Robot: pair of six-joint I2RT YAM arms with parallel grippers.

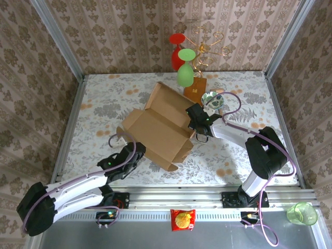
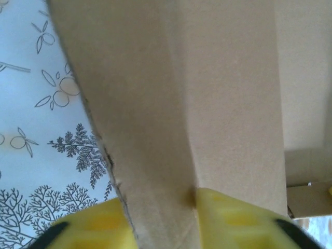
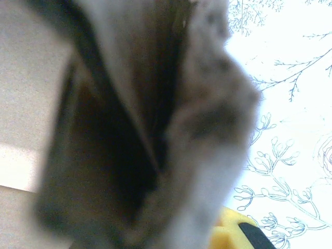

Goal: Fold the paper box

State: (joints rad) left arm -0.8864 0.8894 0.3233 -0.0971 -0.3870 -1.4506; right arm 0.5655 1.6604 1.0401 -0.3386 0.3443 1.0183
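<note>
The paper box (image 1: 158, 127), tan corrugated cardboard, lies partly folded in the middle of the table, with walls raised and one big flap (image 1: 168, 101) pointing to the back. My left gripper (image 1: 136, 155) is at the box's near-left edge. In the left wrist view a cardboard wall (image 2: 155, 129) stands between the two yellow fingers (image 2: 233, 218), which are closing on it. My right gripper (image 1: 199, 123) is at the box's right side. In the right wrist view blurred cardboard (image 3: 197, 129) rises right in front of the lens beside one yellow finger (image 3: 228, 233).
A wire glass stand (image 1: 207, 49) with a red glass (image 1: 177, 52), a green glass (image 1: 185, 72) and an orange-brown base (image 1: 196, 89) stands at the back. A patterned bowl (image 1: 212, 99) lies by the right arm. A snack packet (image 1: 182, 219) and a green cup (image 1: 302, 212) sit on the near rail.
</note>
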